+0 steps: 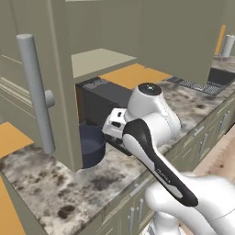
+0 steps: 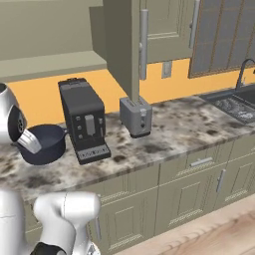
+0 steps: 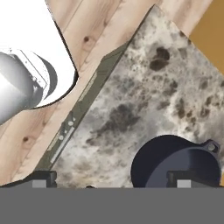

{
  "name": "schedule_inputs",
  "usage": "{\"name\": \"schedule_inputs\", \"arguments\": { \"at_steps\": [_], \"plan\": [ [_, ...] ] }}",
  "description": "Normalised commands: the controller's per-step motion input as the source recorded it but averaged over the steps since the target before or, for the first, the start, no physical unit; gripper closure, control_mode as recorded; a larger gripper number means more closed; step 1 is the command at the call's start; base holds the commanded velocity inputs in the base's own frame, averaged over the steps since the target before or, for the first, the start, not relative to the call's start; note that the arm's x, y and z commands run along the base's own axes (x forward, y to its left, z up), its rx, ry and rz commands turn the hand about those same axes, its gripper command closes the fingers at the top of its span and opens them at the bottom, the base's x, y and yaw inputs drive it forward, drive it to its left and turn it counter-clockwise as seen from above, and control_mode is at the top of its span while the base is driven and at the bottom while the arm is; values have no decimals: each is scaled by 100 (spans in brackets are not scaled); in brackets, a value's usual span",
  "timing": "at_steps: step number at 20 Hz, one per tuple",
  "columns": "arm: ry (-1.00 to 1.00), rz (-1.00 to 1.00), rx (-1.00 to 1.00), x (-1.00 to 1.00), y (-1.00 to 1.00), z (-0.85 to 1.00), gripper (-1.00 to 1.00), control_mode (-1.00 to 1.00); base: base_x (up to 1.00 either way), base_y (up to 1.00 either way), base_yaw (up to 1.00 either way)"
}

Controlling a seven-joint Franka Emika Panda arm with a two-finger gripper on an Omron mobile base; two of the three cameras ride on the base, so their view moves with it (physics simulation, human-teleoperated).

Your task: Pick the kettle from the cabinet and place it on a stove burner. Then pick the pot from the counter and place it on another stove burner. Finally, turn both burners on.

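One item under inspection: the pot [image 3: 177, 164], dark navy, wide, lidless.
Pot location: on the counter [image 3: 144, 87], directly below the gripper [image 3: 111, 181], toward one finger; beside the coffee machine [image 2: 83, 119].
Gripper state: jaws spread wide, nothing held, poised above the pot.
Handling, judged: rigid metal, moderately heavy, smooth and likely slippery.
Hold point, judged: the rim wall beside a loop handle [image 3: 211, 146]; the body is too wide to span.
Cabinet [image 1: 55, 69]: door stands open close beside the arm.

Both base views flank the pot [image 1: 92, 147] from behind the arm; the hand view looks straight down on it, close.
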Motion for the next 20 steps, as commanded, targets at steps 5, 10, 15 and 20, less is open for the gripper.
{"name": "schedule_inputs", "arguments": {
  "at_steps": [5,10,15,20],
  "plan": [
    [7,-2,-4,40,20,-22,-100,-100,0,0,0],
    [7,-1,-4,48,28,-23,-100,-100,0,0,0],
    [6,0,-5,43,21,-33,-100,-100,0,0,0],
    [5,0,-4,44,14,-34,-100,-100,0,0,0]
  ]
}}
